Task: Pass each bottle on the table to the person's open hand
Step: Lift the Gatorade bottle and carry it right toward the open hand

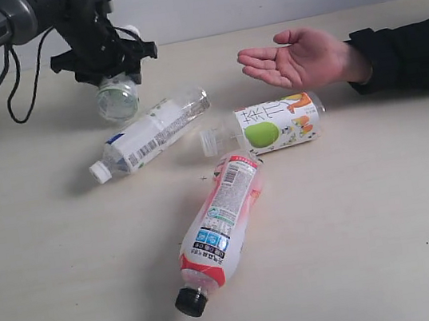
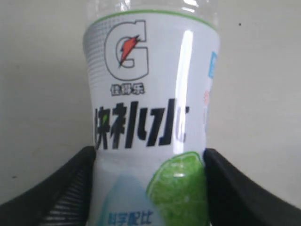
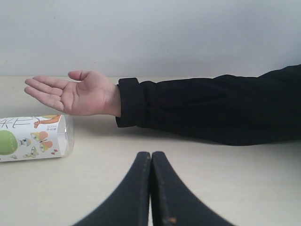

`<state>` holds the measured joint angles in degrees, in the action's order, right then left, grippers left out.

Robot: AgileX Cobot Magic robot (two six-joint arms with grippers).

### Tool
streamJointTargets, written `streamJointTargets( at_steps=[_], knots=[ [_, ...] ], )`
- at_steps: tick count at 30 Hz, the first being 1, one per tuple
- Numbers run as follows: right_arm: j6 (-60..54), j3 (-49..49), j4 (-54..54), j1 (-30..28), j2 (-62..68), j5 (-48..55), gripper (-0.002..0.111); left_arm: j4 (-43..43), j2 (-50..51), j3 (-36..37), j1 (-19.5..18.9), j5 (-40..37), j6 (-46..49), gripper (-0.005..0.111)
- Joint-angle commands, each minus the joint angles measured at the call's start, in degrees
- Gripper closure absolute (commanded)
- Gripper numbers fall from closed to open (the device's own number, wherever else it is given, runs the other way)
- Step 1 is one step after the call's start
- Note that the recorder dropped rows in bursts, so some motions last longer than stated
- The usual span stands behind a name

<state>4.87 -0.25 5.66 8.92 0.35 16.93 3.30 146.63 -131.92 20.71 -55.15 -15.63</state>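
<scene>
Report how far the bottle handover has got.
Done: nothing; the open hand is empty. In hand: the left gripper straddles the lime-label bottle, grip unclear. Remaining: the white-capped bottle, apple-label bottle and black-capped bottle lie on the table; the right gripper is shut, empty.

Pale beige wood-look counter (image 1: 391,263): faint streaking, tiny dark specks. Clear plastic bottle with red-pink label (image 1: 222,222): black cap, white panel of black print, small blue squares. Short clear bottle with apple label (image 1: 278,124): white ground, green apple, orange figures, black characters. Clear white-capped bottle lying flat (image 1: 152,133): white label, blue corner. Clear white-labelled bottle (image 2: 150,94): green rim line, grey G with red-orange bolt, black characters, green lime. Left pincer (image 2: 148,157), right pincer (image 3: 151,157) and sleeve (image 3: 211,108): black.
</scene>
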Motion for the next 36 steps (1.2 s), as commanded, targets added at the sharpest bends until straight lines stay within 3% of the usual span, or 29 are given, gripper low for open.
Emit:
streamJointTargets(
  at_steps=[1, 5, 10, 16, 19, 24, 28, 36],
  knots=[
    [-0.3, 0.2, 0.3, -0.3, -0.3, -0.6, 0.108, 1.9, -4.0, -0.2, -0.2, 0.3, -1.3, 0.107],
    [-0.3, 0.2, 0.3, -0.3, -0.3, -0.6, 0.108, 1.6, -6.3, -0.2, -0.1, -3.0, -3.6, 0.107],
    [-0.3, 0.2, 0.3, -0.3, -0.3, -0.6, 0.108, 0.3, -6.7, -0.2, 0.6, -12.7, -2.6, 0.107],
    [-0.3, 0.2, 0.3, -0.3, -0.3, -0.6, 0.108, 0.8, -8.7, 0.1, 6.0, -14.8, -4.4, 0.107],
    [-0.3, 0.2, 0.3, -0.3, -0.3, -0.7, 0.108, 2.6, -12.1, 6.1, 10.1, -14.8, -5.9, 0.107],
    [-0.3, 0.2, 0.3, -0.3, -0.3, -0.7, 0.108, 14.4, -22.2, 18.6, 16.0, -14.8, -16.1, 0.107],
    [-0.3, 0.2, 0.3, -0.3, -0.3, -0.7, 0.108, 12.6, -31.8, 28.3, 19.5, -14.8, -22.3, 0.107],
    [-0.3, 0.2, 0.3, -0.3, -0.3, -0.7, 0.108, 11.0, -37.4, 40.5, 28.9, 3.4, -35.0, 0.107]
  ],
)
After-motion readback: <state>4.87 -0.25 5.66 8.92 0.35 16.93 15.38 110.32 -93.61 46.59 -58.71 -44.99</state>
